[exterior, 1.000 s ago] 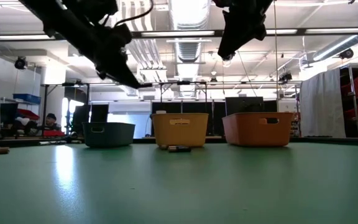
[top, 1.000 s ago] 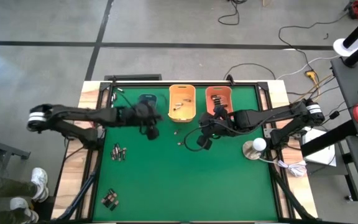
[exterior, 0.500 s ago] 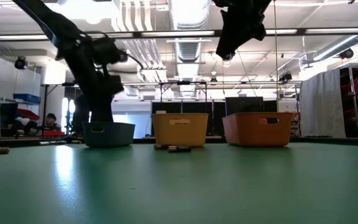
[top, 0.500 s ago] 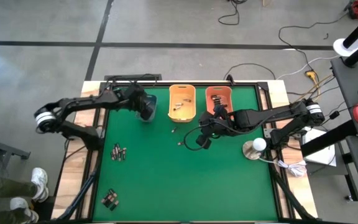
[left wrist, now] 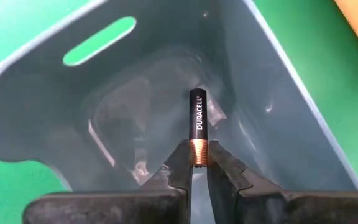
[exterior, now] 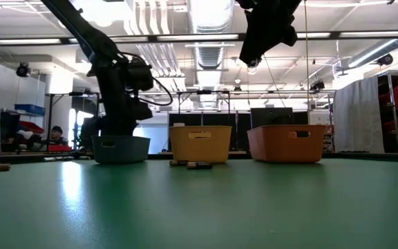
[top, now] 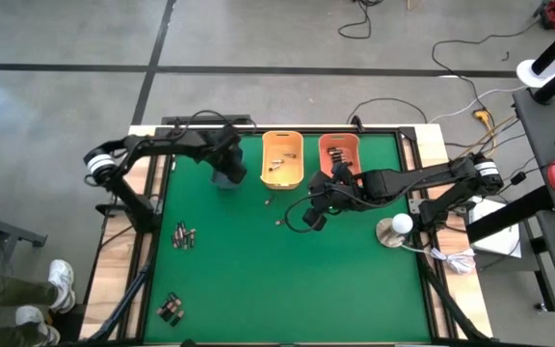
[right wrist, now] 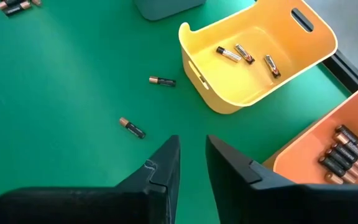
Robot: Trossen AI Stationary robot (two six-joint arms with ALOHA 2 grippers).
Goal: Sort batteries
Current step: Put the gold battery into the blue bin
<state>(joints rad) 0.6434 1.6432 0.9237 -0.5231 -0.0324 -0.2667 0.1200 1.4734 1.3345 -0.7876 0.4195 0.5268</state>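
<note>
Grey-blue bin (left wrist: 278,118) under gripped battery (left wrist: 197,124)

— What am I getting from up top?
— Overhead looks straight down on the whole table (top: 287,270). My low camera sits at mat level, facing the three bins (exterior: 200,143).
— Wrists?
— Left is close, peering into the grey bin (left wrist: 272,87). Right rides higher, sharing the yellow bin (right wrist: 253,87) with overhead.
</note>
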